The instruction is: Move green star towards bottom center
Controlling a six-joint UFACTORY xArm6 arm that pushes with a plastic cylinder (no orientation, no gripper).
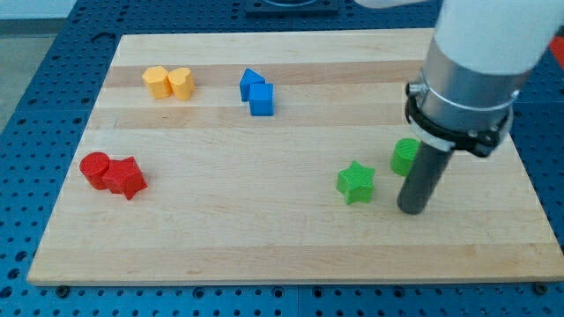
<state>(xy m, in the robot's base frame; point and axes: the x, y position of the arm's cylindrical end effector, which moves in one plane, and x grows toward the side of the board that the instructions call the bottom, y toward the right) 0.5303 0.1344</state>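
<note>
My tip [411, 210] rests on the wooden board [291, 255], bare and pressing on no block; being a plain rod, it has nothing to open or close. The green star [356, 182] lies just to the view's left of my tip and slightly higher, a narrow gap between them; no contact is visible. A second green block [404, 156], shape partly hidden by the rod, sits just above my tip. Well to the view's left of my tip are the two blue blocks [256, 92], the two yellow blocks [168, 82] and the two red blocks [113, 173].

Judgement on progress: the star stands right of centre and short of the bottom edge; the push appears not yet delivered; what remains is a shove leftward and downward.
</note>
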